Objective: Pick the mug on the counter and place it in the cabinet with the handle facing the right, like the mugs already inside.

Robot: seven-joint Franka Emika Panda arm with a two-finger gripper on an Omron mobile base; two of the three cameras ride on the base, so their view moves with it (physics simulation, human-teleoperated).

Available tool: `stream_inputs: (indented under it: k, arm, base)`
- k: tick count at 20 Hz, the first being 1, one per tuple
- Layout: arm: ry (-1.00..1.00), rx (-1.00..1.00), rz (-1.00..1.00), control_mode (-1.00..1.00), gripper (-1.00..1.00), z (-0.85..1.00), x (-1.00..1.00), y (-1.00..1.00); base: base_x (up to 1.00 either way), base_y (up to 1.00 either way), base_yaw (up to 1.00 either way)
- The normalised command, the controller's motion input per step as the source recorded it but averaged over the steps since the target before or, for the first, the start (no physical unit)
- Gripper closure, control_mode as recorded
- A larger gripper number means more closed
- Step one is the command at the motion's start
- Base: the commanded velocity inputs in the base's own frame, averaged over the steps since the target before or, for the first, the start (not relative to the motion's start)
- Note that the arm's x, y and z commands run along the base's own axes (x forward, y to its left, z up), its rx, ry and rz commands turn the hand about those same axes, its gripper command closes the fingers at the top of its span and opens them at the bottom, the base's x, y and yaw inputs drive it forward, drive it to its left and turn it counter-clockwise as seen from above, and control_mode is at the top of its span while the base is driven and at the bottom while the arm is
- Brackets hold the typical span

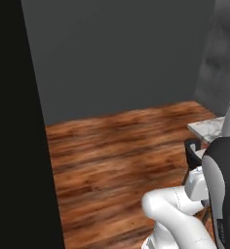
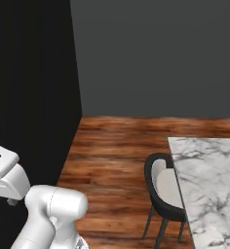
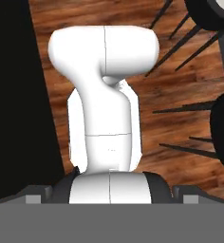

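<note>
I see the white grey-veined marble counter (image 2: 209, 185) at my right, dark round-backed chair with pale seat (image 2: 162, 187) tucked against its near edge, brown plank floor (image 2: 117, 160) beside it, gripper fingertips (image 3: 38, 193) spread wide, holding nothing, mug's whereabouts I cannot tell.

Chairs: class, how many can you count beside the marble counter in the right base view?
1. A dark chair with a pale seat stands on the wood floor, against the left edge of the counter. More may be hidden beyond the picture's lower edge.
</note>
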Motion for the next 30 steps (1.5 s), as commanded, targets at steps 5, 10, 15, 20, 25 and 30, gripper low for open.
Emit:
stream_inputs:
  k: [5,10,15,20,25,30]
  arm:
    - [0.00,0.00,0.00,1.00,-1.00,0.00,0.00,0.00]
    - [0.00,0.00,0.00,1.00,-1.00,0.00,0.00,0.00]
    - [0.00,0.00,0.00,1.00,-1.00,0.00,0.00,0.00]
    - [0.00,0.00,0.00,1.00,-1.00,0.00,0.00,0.00]
    - [0.00,0.00,0.00,1.00,-1.00,0.00,0.00,0.00]
    - [0.00,0.00,0.00,1.00,-1.00,0.00,0.00,0.00]
  base:
    - [0.83,0.37,-0.08]
    - [0.84,0.40,-0.10]
    - [0.81,0.42,-0.11]
    - [0.80,0.44,-0.12]
    - [0.74,0.38,-0.14]
    - [0.67,0.34,-0.16]
